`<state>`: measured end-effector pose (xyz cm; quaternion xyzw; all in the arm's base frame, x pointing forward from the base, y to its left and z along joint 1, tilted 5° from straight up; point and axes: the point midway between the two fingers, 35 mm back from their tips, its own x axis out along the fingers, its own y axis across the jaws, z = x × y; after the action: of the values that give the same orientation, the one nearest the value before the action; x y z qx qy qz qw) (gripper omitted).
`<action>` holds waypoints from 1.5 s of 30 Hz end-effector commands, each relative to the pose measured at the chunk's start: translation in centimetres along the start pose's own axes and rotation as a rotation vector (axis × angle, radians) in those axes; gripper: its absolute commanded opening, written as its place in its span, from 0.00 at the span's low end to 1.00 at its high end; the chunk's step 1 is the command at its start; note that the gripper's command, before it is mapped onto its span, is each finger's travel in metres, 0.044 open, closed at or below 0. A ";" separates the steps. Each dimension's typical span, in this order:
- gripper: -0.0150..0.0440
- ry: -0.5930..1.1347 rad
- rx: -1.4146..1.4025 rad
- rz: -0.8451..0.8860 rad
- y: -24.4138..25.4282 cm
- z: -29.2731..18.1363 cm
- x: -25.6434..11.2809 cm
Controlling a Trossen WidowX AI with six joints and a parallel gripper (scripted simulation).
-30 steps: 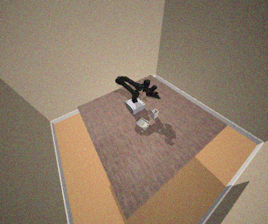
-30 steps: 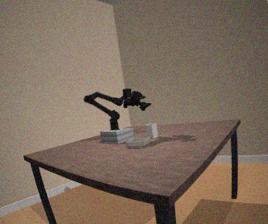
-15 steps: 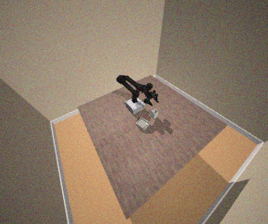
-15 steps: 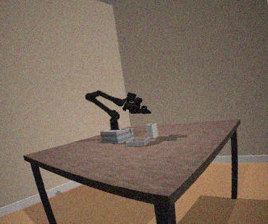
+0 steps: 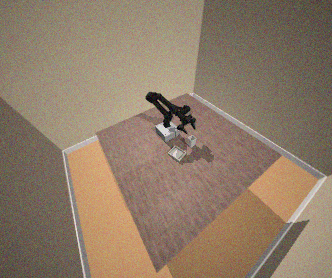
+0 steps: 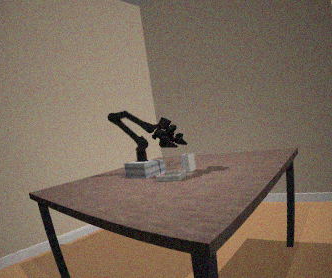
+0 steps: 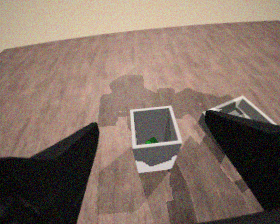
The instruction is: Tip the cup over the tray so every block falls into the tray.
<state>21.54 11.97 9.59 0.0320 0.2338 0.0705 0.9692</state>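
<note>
reaching down crooked could knock the cup (image 5: 191, 141) (image 6: 188, 162) (image 7: 156, 157), upright on the table (image 5: 156, 200) (image 6: 146, 210) (image 7: 51, 75) beside the tray (image 5: 170, 153) (image 6: 171, 178) (image 7: 258, 108), and spill green contents; gripper (image 5: 189, 128) (image 6: 177, 144) (image 7: 152, 121) fingers spread wide, nothing between; might clip tray rim too.

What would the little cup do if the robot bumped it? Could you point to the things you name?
The cup (image 5: 192, 141) (image 6: 188, 162) (image 7: 159, 158) would probably tip fairly easily, because it looks taller than it is wide. Its flat, straight sides suggest it's stiff and would slide or topple, not roll away. Its top is open, so the green thing (image 7: 151, 141) inside might tumble out if it fell over.
</note>
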 end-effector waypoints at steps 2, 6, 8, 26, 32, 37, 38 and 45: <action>1.00 0.013 -0.005 -0.005 0.1 -1.3 0.7; 1.00 0.015 -0.007 -0.006 0.2 -2.1 1.3; 1.00 0.016 -0.008 -0.006 0.2 -2.4 1.5; 1.00 0.025 -0.016 -0.010 -0.3 -6.0 2.8; 1.00 0.026 -0.017 -0.011 -0.3 -6.2 3.0; 1.00 0.022 -0.013 -0.009 -0.3 -6.1 3.8; 1.00 0.020 -0.012 -0.008 -0.3 -6.1 3.9; 1.00 0.012 -0.005 -0.005 -0.4 -6.1 5.0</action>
<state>22.78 12.43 2.06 0.0280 0.2405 0.0671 0.9679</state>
